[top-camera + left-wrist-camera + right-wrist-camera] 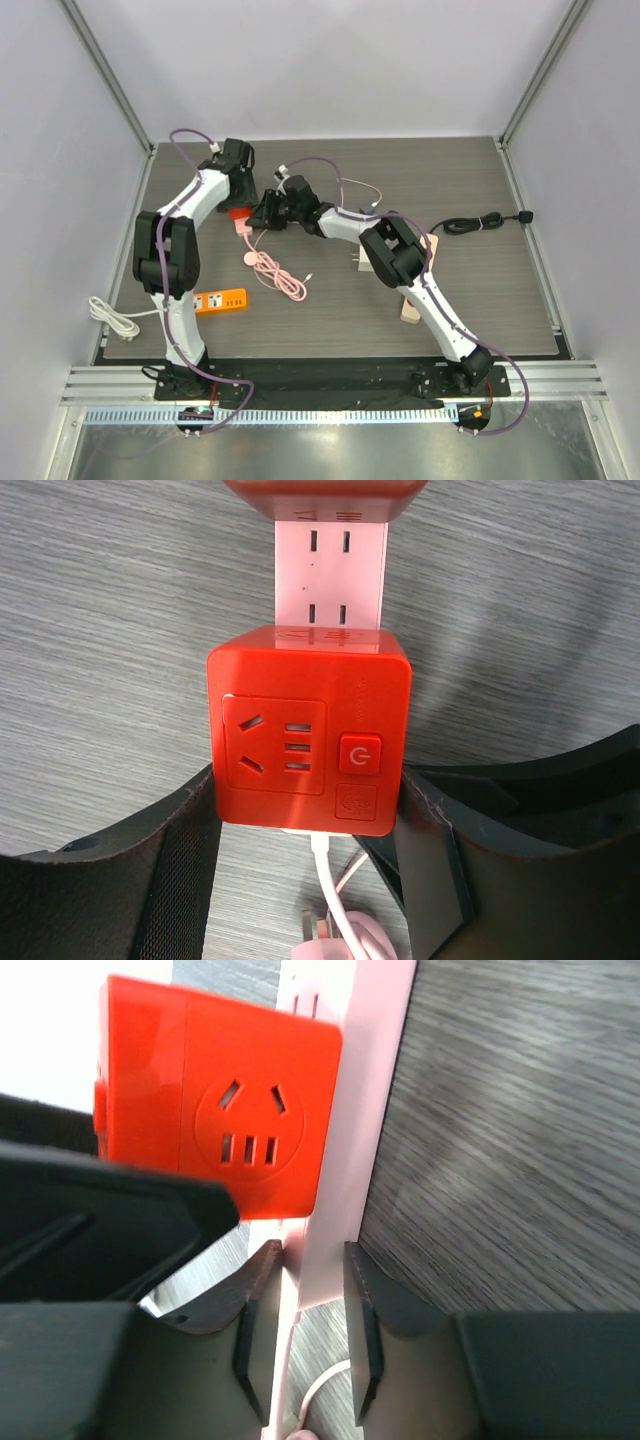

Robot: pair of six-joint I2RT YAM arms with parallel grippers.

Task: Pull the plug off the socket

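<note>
While the red cube socket [300,740] sits flush against the pink power strip [355,1140] left of centre on the bench [450,300], each arm holds one half. The left fingers [170,870] are closed on the cube's two side walls, and the right fingers [362,1330] are pinched on the strip's thin end just below it. Judged purpose: one grip anchors while the other draws straight off, so neither piece skids. The mating pins are hidden, no gap shows yet, and the pink cable [283,280] lies slack.
</note>
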